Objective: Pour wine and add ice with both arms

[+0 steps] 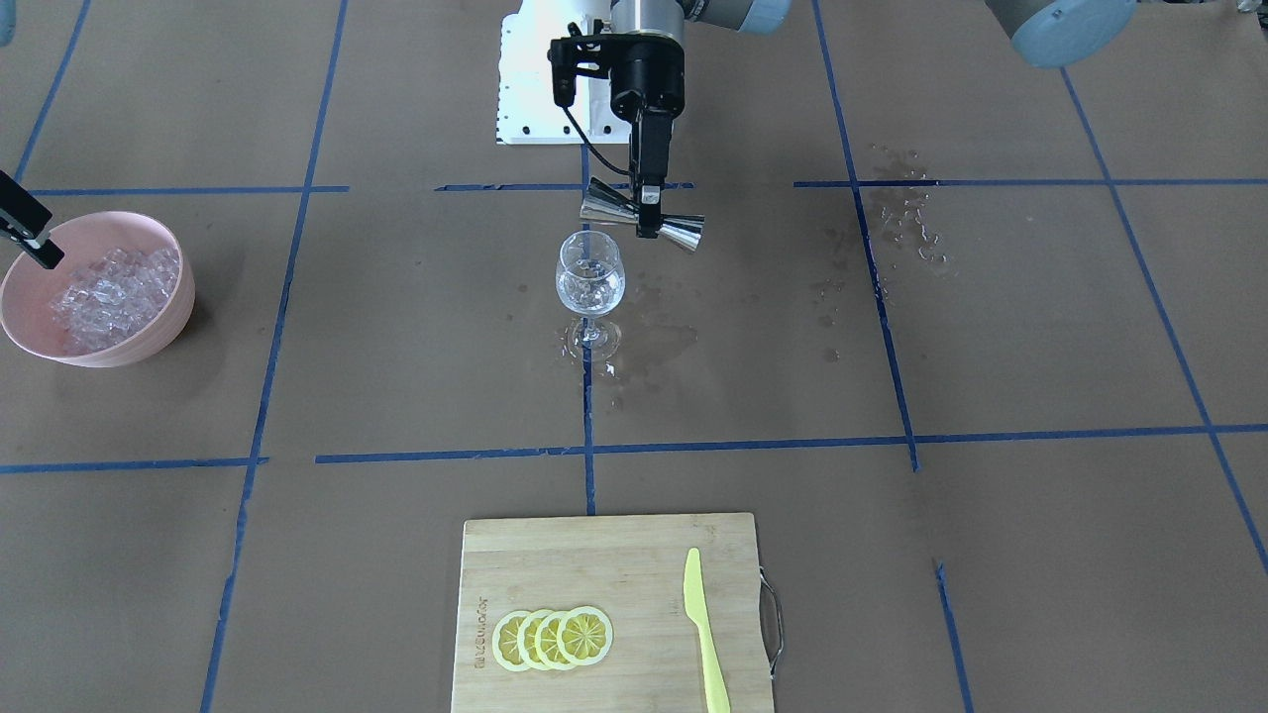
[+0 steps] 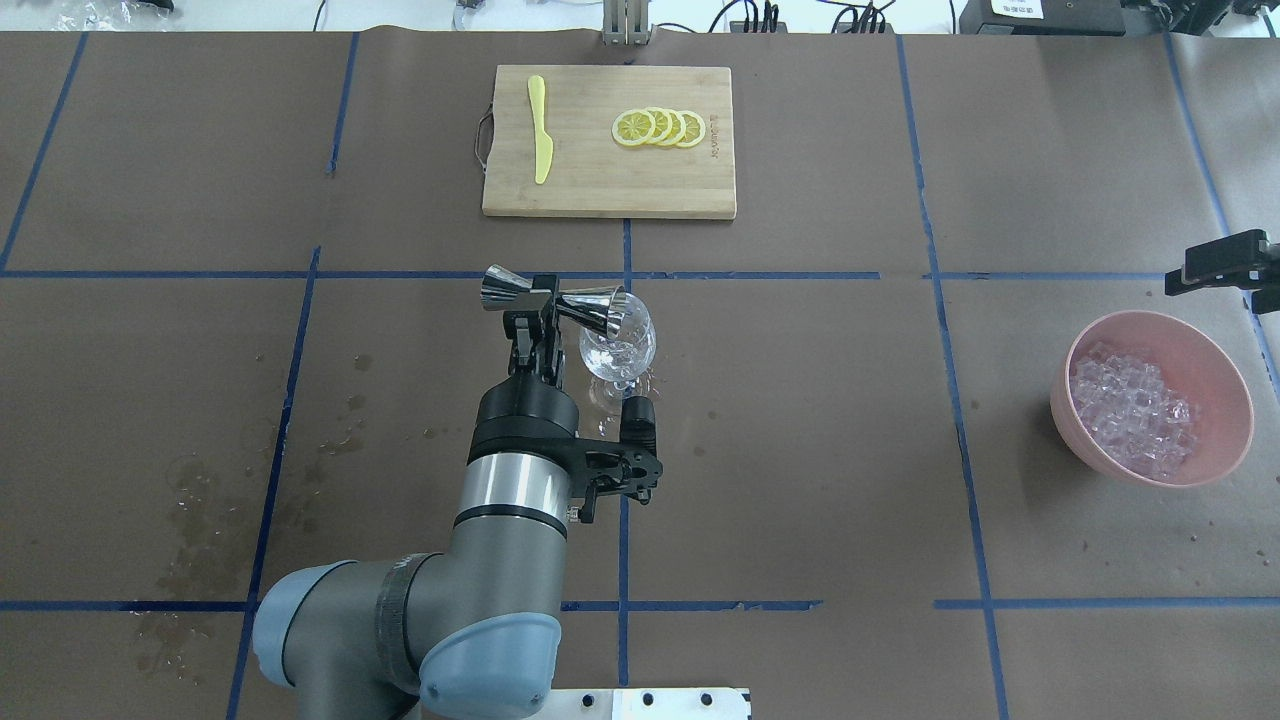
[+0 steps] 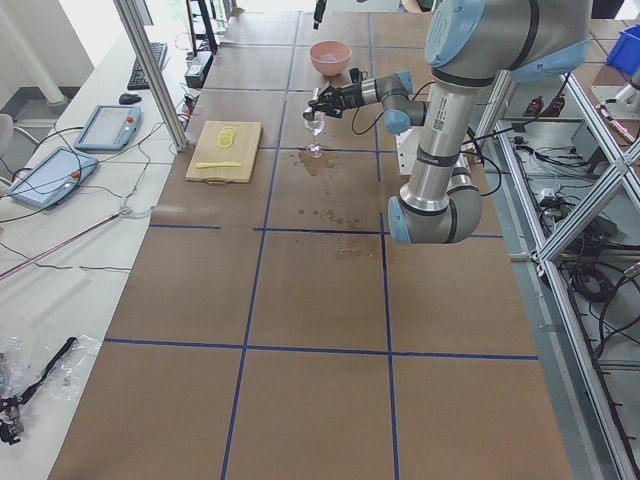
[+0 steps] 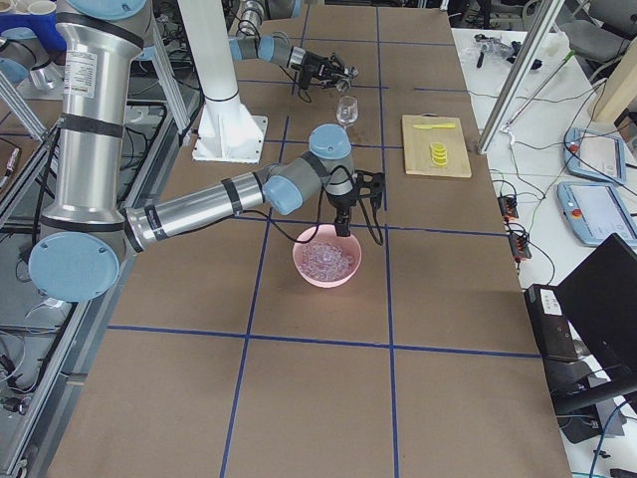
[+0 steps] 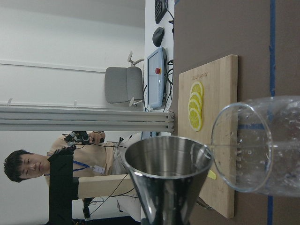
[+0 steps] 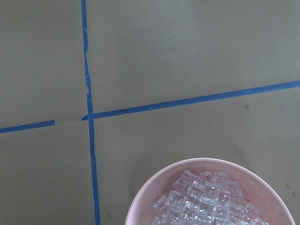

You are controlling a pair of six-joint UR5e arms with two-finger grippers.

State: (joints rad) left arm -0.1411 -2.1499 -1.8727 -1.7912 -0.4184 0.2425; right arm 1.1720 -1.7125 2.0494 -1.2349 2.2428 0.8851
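Note:
My left gripper (image 1: pixel 649 216) (image 2: pixel 535 308) is shut on the waist of a steel double jigger (image 1: pixel 684 233) (image 2: pixel 600 305). The jigger lies tipped sideways, one mouth at the rim of the clear stemmed glass (image 1: pixel 590 272) (image 2: pixel 620 352). A little near-colourless wine (image 1: pixel 590 294) sits in the glass. In the left wrist view the jigger cup (image 5: pixel 166 183) looks empty beside the glass (image 5: pixel 253 145). The ice (image 1: pixel 114 292) (image 2: pixel 1135 410) (image 6: pixel 206 201) is heaped in a pink bowl (image 1: pixel 168 317) (image 2: pixel 1225 400). My right gripper (image 1: pixel 35 248) (image 2: pixel 1185 275) hovers over the bowl's edge. I cannot tell how its jaws stand.
A wooden cutting board (image 1: pixel 614 555) (image 2: pixel 600 185) holds several lemon slices (image 1: pixel 553 639) and a yellow knife (image 1: pixel 705 634). Wet stains (image 1: pixel 911 213) mark the brown paper. The white base block (image 1: pixel 525 89) stands behind the left gripper.

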